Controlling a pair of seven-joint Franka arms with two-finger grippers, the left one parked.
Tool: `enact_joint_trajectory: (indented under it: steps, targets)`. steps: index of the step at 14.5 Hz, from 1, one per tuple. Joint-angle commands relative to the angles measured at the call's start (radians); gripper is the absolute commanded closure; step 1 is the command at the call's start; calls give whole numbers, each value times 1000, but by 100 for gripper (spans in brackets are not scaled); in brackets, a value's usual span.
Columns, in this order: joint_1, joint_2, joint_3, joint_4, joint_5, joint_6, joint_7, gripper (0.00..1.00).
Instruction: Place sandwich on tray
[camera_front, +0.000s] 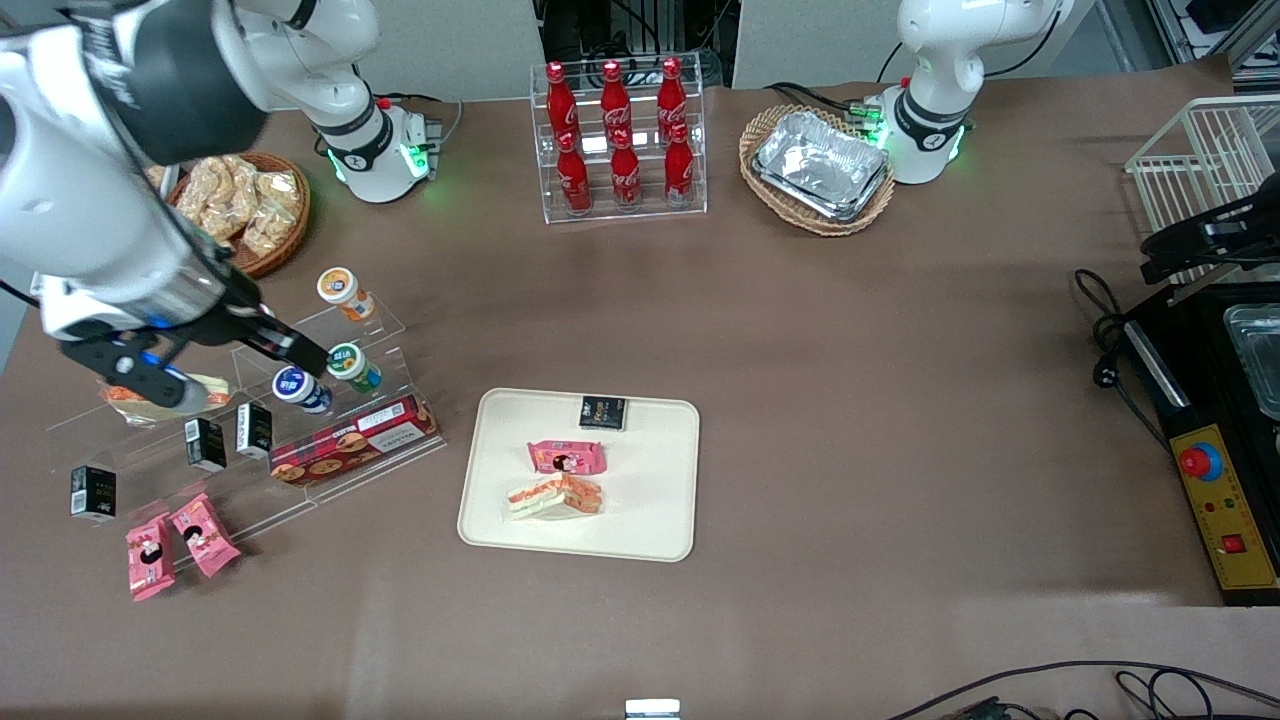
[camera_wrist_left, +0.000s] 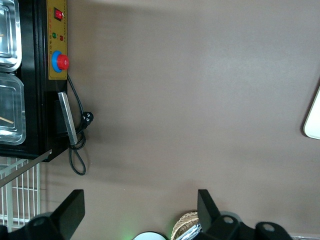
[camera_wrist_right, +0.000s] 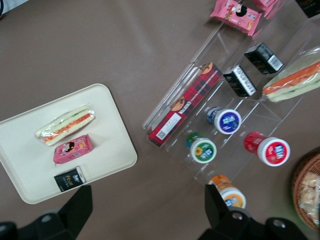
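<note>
The jaws of the gripper (camera_wrist_right: 147, 194) stand apart with nothing between them, and they hang above the worktop (camera_wrist_right: 125, 45), over the bare strip between the tray (camera_wrist_right: 117, 150) and the clear display stand (camera_wrist_right: 235, 125). The sandwich (camera_wrist_right: 294, 80), a wrapped wedge with orange filling, is not yet picked up: it lies on an upper step of the stand, well to one side of the jaws, on the side away from the tray. Its long axis runs almost along the line that joins the 2 jaws, only a little slanted. So I judge the working arm must first travel sideways over the stand and probably turn the wrist to close across the narrow side. After that the carry goes back past the present place of the jaws to the tray. The tray already holds 3 things: a flat sandwich (camera_wrist_right: 65, 125), a pink snack pack (camera_wrist_right: 73, 149) and a small black box (camera_wrist_right: 69, 179); a bare part remains near its rim. Between the jaws and the wedge the stand carries a red biscuit box (camera_wrist_right: 182, 110), small black cartons (camera_wrist_right: 240, 80) and round lidded cups (camera_wrist_right: 227, 121), which the arm could knock.
</note>
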Motion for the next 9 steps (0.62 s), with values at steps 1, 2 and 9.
enact_joint_trajectory:
  steps: [1, 2, 9]
  targets:
    - [-180, -55, 126, -35, -21, -15, -111, 0]
    - [-196, -65, 126, -35, -21, -12, -155, 0]
    - [-196, -91, -36, -38, -12, 39, -375, 0]
